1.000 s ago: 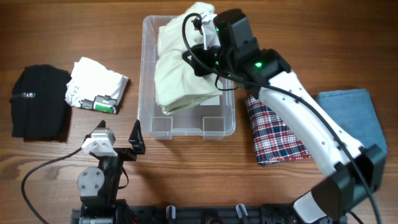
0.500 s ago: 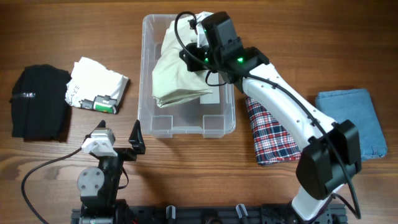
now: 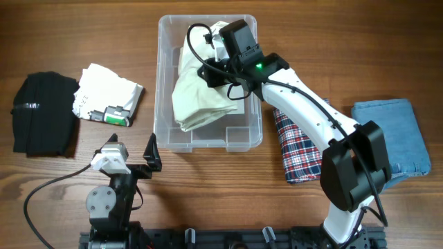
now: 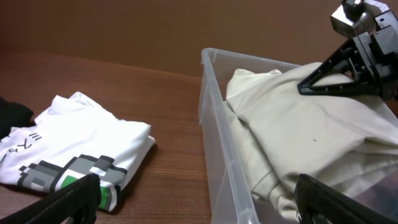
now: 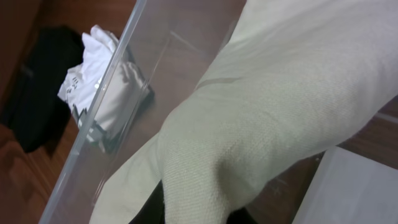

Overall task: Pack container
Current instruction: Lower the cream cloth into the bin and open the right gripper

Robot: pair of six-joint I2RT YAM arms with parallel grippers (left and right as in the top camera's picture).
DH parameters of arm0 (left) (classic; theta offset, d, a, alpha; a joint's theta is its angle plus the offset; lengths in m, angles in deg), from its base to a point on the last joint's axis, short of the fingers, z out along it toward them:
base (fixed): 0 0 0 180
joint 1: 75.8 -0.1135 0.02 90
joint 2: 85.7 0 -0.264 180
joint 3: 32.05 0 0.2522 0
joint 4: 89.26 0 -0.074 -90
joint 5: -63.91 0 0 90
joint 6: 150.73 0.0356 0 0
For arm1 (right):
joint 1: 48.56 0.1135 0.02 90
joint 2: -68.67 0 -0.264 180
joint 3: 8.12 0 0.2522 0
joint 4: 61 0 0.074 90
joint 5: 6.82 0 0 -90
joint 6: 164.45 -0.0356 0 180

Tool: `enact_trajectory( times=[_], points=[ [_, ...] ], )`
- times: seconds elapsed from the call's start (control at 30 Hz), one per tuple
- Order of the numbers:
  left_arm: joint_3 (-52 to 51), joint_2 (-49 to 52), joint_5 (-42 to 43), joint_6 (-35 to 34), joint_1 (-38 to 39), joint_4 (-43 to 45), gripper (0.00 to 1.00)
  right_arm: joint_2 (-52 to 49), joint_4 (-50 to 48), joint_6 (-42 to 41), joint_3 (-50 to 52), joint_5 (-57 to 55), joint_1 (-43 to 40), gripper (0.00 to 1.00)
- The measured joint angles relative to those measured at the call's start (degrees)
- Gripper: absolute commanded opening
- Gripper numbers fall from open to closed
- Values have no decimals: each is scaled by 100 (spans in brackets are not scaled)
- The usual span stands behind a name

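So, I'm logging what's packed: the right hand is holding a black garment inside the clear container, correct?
Not black. The overhead view shows the right hand holding a cream garment inside the clear container; the black garment lies outside it.

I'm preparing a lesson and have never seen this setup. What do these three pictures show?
Two robot arms work at a wooden table. One picture looks down from above; the others come from cameras on each wrist. The right hand grips a cream garment in the clear container. The left hand is open, holding nothing. Left of the container lie a black garment and a white printed shirt; right of it, a plaid cloth and a blue cloth.
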Motion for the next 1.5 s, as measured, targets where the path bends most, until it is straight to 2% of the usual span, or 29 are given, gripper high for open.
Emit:
enact_trajectory(
  times=[0.17, 0.3, 0.43, 0.5, 0.6, 0.63, 0.7, 0.73, 0.97, 1.23, 1.4, 1.5],
  points=[
    [0, 0, 0, 0, 0, 0, 100, 0, 238, 66, 0, 101, 9, 4],
    [0, 0, 0, 0, 0, 0, 100, 0, 234, 79, 76, 120, 9, 12],
    [0, 0, 0, 0, 0, -2, 100, 0, 258, 79, 205, 118, 9, 13],
    [0, 0, 0, 0, 0, 0, 100, 0, 249, 79, 214, 120, 9, 24],
    [0, 0, 0, 0, 0, 0, 100, 0, 203, 103, 214, 125, 9, 31],
    [0, 0, 0, 0, 0, 0, 100, 0, 203, 85, 214, 125, 9, 39],
    [0, 0, 0, 0, 0, 0, 100, 0, 205, 57, 214, 116, 11, 63],
    [0, 0, 0, 0, 0, 0, 99, 0, 223, 33, 214, 98, 9, 66],
    [0, 0, 0, 0, 0, 0, 100, 0, 573, 42, 214, -348, 9, 72],
    [0, 0, 0, 0, 0, -2, 100, 4, 682, 649, 212, -1139, 9, 73],
    [0, 0, 0, 0, 0, 0, 100, 149, 680, 1123, 170, -1711, 9, 69],
    [0, 0, 0, 0, 0, 0, 100, 350, 730, 1283, 149, -1856, 13, 60]
  ],
)
